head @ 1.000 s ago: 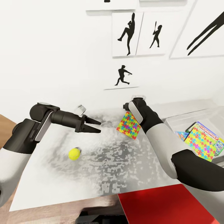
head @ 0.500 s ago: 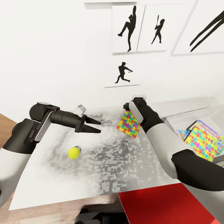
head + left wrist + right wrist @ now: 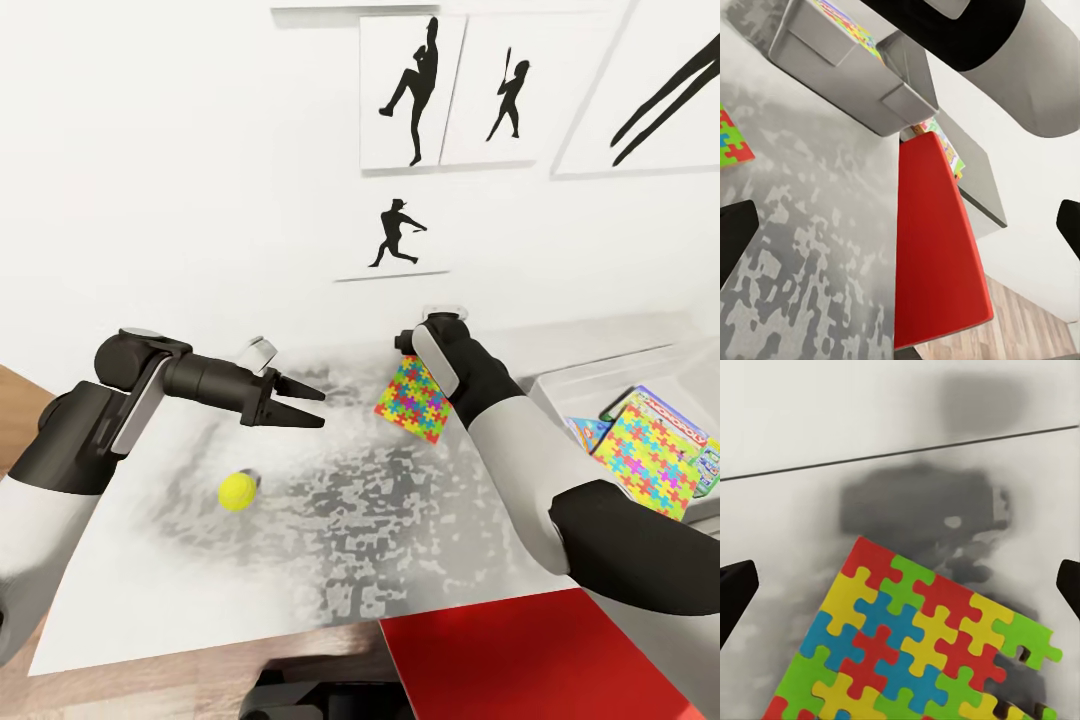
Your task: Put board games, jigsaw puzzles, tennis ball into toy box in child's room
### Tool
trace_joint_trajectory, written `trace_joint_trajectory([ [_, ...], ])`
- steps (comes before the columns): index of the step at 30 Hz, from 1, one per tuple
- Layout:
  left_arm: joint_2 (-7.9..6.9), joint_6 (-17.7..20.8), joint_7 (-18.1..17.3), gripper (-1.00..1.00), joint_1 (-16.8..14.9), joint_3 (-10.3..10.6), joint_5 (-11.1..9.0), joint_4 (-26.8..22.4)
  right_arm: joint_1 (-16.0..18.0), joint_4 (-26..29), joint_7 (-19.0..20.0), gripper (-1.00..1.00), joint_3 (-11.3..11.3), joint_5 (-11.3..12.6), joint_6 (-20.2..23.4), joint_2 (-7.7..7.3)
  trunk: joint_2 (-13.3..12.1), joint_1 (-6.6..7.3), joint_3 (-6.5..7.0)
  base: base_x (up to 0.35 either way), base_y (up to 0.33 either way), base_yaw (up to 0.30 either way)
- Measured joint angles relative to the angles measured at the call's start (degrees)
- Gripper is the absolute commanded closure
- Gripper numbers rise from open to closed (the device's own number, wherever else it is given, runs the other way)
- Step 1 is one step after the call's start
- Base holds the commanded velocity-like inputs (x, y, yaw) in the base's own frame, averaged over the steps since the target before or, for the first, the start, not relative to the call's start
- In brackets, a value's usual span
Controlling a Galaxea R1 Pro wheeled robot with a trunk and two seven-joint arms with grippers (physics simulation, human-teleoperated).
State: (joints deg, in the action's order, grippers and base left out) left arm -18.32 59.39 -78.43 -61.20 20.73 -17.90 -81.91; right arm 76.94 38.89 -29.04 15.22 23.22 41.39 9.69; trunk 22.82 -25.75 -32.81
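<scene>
Over on the left, the left gripper (image 3: pixel 312 405) hangs above the table (image 3: pixel 400 540) with its two dark fingers spread apart and nothing between them; in its own wrist view the fingertips sit far out at either edge, so it is wide open. Below and a little nearer to me lies the tennis ball (image 3: pixel 238 491), resting alone on the mottled top, well apart from those fingers. Toward the middle of the table lies a jigsaw puzzle (image 3: pixel 416 400), its far right corner covered by the right arm's wrist. The right gripper itself is hidden behind that wrist from the head view; in the right wrist view its dark fingertips (image 3: pixel 736 594) stand wide apart at the two edges with the puzzle (image 3: pixel 915 645) below them, not gripped, and the puzzle's lower part is cut off by the frame. Nearest me, a red slab (image 3: pixel 520 655) juts up at the table's front edge, its nature hard to tell. At the far right the toy box (image 3: pixel 600 375) holds a second jigsaw puzzle (image 3: pixel 650 455) lying tilted over printed game boxes (image 3: pixel 668 412), which are mostly covered and run off the frame, so I cannot count them. On the wall behind hang black baseball-player silhouettes (image 3: pixel 412 95).
</scene>
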Motion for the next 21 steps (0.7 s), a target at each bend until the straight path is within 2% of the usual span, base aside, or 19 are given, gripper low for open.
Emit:
trace_joint_trajectory([
  [21,0.0,0.0,0.0,-1.0,0.0,-0.1,0.0,-0.1,0.0,0.1,0.1,-1.0,-0.1,0.3,0.5,-0.01,0.0,0.0,0.0,0.0,0.0,0.0],
])
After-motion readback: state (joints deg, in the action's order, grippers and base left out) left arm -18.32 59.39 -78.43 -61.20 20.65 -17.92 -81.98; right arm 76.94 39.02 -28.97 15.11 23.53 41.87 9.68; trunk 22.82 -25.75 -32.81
